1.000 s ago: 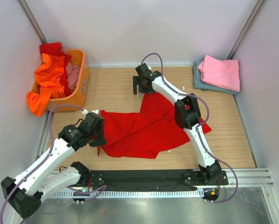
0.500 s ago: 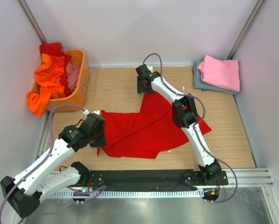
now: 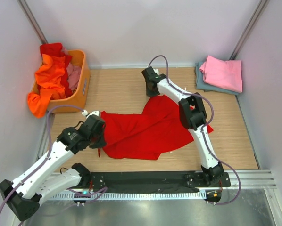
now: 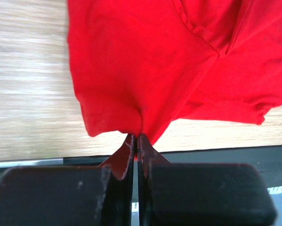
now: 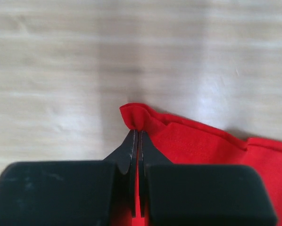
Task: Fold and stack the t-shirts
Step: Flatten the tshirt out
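Observation:
A large red t-shirt [image 3: 148,129] lies crumpled across the middle of the wooden table. My left gripper [image 3: 99,135] is shut on its near left edge [image 4: 136,123], the cloth pinched between the tips. My right gripper [image 3: 153,90] is shut on the shirt's far corner [image 5: 136,115], a small red fold bulging past the tips. A pink t-shirt [image 3: 222,73] lies folded on a grey-blue one [image 3: 200,80] at the far right. An orange t-shirt [image 3: 49,80] hangs out of the basket with red and pink cloth beside it.
The orange plastic basket [image 3: 80,87] stands at the far left against the wall. White walls close in the table on three sides. A black rail [image 3: 145,179] with the arm bases runs along the near edge.
My right gripper went from open to shut on the red shirt's far corner and shifted slightly right. The left arm has stayed in place, still holding the cloth.

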Controlling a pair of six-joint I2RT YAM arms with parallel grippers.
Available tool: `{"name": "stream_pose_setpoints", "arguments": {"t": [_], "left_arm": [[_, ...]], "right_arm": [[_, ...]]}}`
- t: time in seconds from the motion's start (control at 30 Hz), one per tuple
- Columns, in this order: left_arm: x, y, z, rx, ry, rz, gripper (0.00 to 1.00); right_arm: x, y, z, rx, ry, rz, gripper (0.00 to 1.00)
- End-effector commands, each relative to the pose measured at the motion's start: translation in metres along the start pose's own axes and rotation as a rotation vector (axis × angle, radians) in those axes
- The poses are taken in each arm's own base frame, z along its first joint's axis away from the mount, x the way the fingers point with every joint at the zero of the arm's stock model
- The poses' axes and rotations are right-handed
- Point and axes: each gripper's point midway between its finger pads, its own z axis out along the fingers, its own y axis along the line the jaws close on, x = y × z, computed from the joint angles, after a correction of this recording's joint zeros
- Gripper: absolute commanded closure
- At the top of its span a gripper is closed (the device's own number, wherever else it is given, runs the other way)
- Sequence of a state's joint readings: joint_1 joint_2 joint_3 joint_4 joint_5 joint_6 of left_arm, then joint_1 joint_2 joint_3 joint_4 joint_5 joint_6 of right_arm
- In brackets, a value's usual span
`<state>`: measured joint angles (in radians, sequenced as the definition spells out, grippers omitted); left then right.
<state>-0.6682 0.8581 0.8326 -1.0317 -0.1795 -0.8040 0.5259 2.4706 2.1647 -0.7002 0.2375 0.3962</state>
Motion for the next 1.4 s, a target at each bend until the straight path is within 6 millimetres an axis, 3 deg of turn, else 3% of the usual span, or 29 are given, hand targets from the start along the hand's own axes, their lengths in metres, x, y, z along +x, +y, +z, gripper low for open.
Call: {"name": "stream_pose_setpoints", "arguments": {"t": [0.0, 0.03, 0.07, 0.13, 0.17, 0.23, 0.27, 0.33, 0.37, 0.4, 0.43, 0.47, 0.5, 0.6, 0.67, 0.77, 0.87, 1.03, 1.13, 1.27, 1.37], "left_arm": [[-0.025, 0.004, -0.027, -0.002, -0.120, 0.002, 1.00], [-0.030, 0.006, -0.035, -0.009, -0.143, 0.019, 1.00], [-0.048, 0.006, -0.053, -0.008, -0.212, 0.013, 1.00], [-0.061, 0.010, -0.078, -0.007, -0.266, 0.052, 1.00], [-0.081, 0.004, -0.107, 0.031, -0.346, 0.048, 1.00], [-0.099, -0.002, -0.138, 0.076, -0.419, 0.069, 1.00], [-0.116, -0.008, -0.171, 0.133, -0.503, 0.101, 1.00], [-0.132, -0.019, -0.202, 0.193, -0.569, 0.153, 1.00], [-0.146, -0.022, -0.239, 0.242, -0.661, 0.177, 1.00], [-0.152, -0.025, -0.257, 0.270, -0.700, 0.201, 1.00], [-0.154, -0.037, -0.271, 0.339, -0.716, 0.240, 1.00], [-0.158, -0.042, -0.304, 0.418, -0.784, 0.253, 1.00], [-0.162, -0.048, -0.324, 0.471, -0.838, 0.278, 1.00], [-0.156, -0.065, -0.389, 0.702, -0.988, 0.337, 1.00], [-0.146, -0.064, -0.428, 0.825, -1.098, 0.361, 1.00], [-0.131, -0.056, -0.465, 0.906, -1.206, 0.394, 1.00], [-0.120, -0.051, -0.492, 0.923, -1.289, 0.437, 1.00], [-0.103, -0.051, -0.539, 0.933, -1.424, 0.492, 1.00], [-0.096, -0.055, -0.554, 0.970, -1.462, 0.509, 1.00], [-0.101, -0.067, -0.552, 0.961, -1.462, 0.539, 1.00], [-0.120, -0.080, -0.540, 0.940, -1.430, 0.556, 1.00]], "right_arm": [[-0.031, -0.004, -0.073, -0.039, -0.091, 0.036, 0.99], [-0.052, -0.007, -0.115, -0.068, -0.160, 0.061, 0.98], [-0.062, -0.009, -0.142, -0.089, -0.203, 0.083, 0.99], [-0.059, -0.022, -0.176, -0.090, -0.235, 0.103, 0.99], [-0.067, -0.033, -0.228, -0.121, -0.314, 0.136, 0.99], [-0.070, -0.049, -0.281, -0.142, -0.393, 0.180, 0.98], [-0.072, -0.062, -0.332, -0.178, -0.475, 0.214, 0.98], [-0.064, -0.080, -0.387, -0.221, -0.547, 0.267, 0.99], [-0.060, -0.086, -0.413, -0.252, -0.587, 0.281, 0.99], [-0.052, -0.103, -0.469, -0.321, -0.692, 0.314, 0.99], [-0.046, -0.110, -0.494, -0.360, -0.740, 0.328, 0.98], [-0.038, -0.118, -0.522, -0.403, -0.793, 0.339, 0.99], [-0.023, -0.135, -0.564, -0.453, -0.873, 0.359, 0.98], [0.011, -0.167, -0.636, -0.540, -1.029, 0.372, 0.99], [0.027, -0.182, -0.660, -0.551, -1.094, 0.359, 0.98], [0.053, -0.203, -0.700, -0.585, -1.199, 0.347, 0.98], [0.068, -0.214, -0.723, -0.592, -1.246, 0.317, 0.99], [0.080, -0.215, -0.744, -0.585, -1.281, 0.261, 0.99], [0.082, -0.223, -0.764, -0.573, -1.339, 0.267, 0.99], [0.079, -0.242, -0.782, -0.503, -1.399, 0.306, 0.98], [0.061, -0.249, -0.762, -0.381, -1.363, 0.320, 0.99]]}}
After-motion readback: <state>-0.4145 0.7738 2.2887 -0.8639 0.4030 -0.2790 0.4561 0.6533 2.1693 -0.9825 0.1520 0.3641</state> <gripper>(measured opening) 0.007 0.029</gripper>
